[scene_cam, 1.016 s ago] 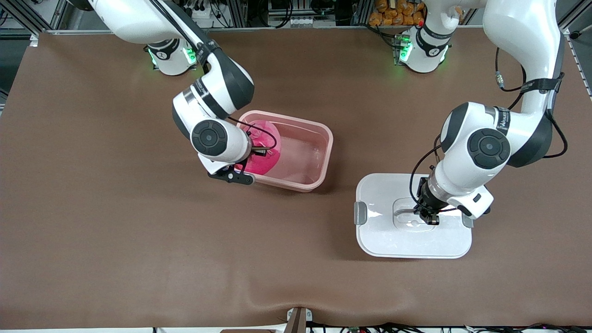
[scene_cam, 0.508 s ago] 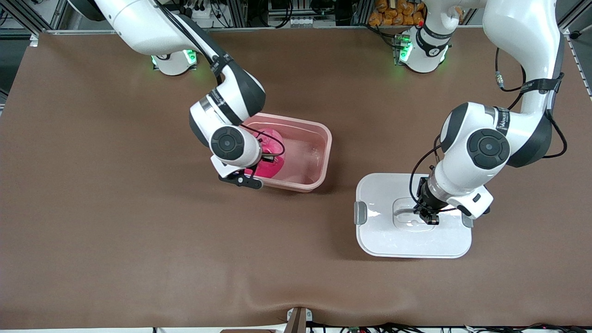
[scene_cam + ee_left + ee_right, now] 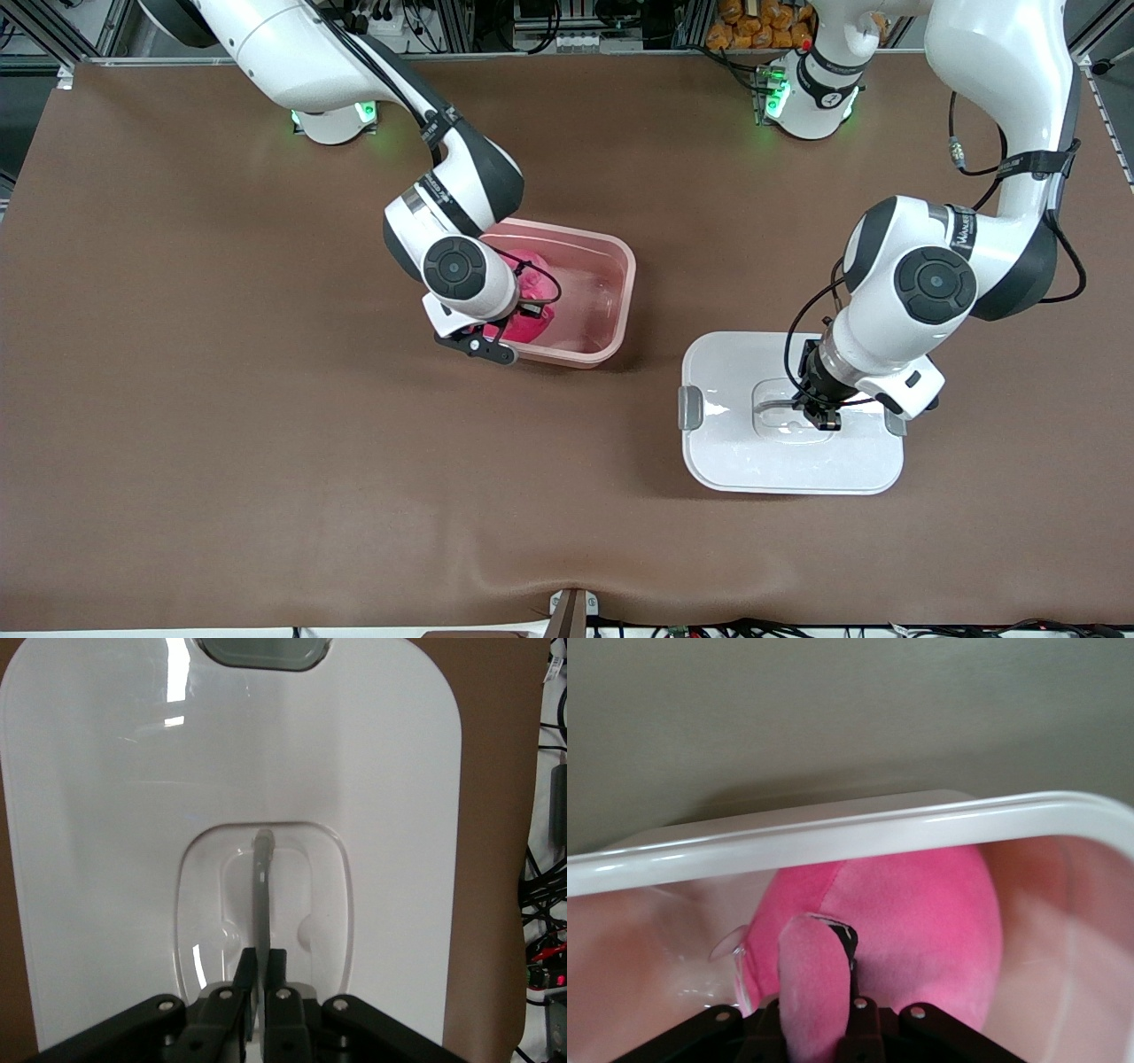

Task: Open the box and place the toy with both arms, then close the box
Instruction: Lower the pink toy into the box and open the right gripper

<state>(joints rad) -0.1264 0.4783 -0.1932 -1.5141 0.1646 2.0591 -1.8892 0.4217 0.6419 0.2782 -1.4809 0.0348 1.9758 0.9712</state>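
The translucent pink box [image 3: 611,292] stands open in the middle of the table. My right gripper [image 3: 523,312] is shut on an ear of the pink plush toy [image 3: 532,306] and holds it inside the box at the right arm's end. The right wrist view shows the toy [image 3: 912,930] just within the box's rim [image 3: 833,840]. The white lid [image 3: 735,443] is held level above the table nearer the front camera, toward the left arm's end. My left gripper [image 3: 819,416] is shut on the lid's clear handle [image 3: 262,895], with the lid [image 3: 106,815] filling the left wrist view.
A grey clip [image 3: 690,408] sits at the lid's side and another [image 3: 263,650] shows in the left wrist view. Brown mat covers the table [image 3: 266,443]. Cables and racks line the edge by the arm bases.
My right gripper has carried the toy farther into the box, toward the left arm's end, and lower. The left arm and the lid have not moved.
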